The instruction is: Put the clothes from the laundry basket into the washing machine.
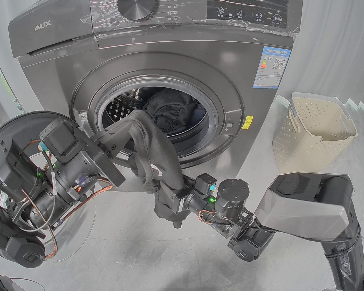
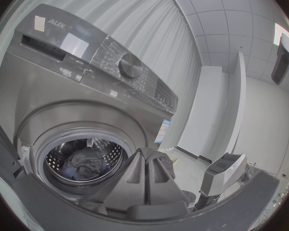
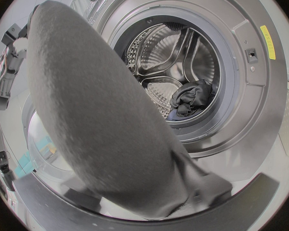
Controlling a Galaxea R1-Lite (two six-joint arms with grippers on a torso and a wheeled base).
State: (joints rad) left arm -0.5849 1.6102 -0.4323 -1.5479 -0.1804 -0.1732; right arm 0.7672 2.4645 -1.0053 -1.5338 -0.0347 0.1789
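Observation:
A dark garment [image 1: 157,154] hangs in front of the washing machine [image 1: 149,57], just below its open porthole [image 1: 155,118]. My left gripper [image 1: 123,131] is shut on the garment's upper end at the porthole's lower left rim; the cloth bunches over its closed fingertips [image 2: 147,164]. The garment's lower part hangs between my right gripper's fingers, which stand apart on either side of the cloth [image 3: 96,113]. More dark clothes [image 1: 170,109] lie inside the drum [image 3: 170,64]. The cream laundry basket [image 1: 313,132] stands on the floor to the machine's right.
The round glass door [image 1: 16,142] is swung open to the left, behind my left arm. Grey floor lies bare in front of the machine. Curtains hang behind the machine and the basket.

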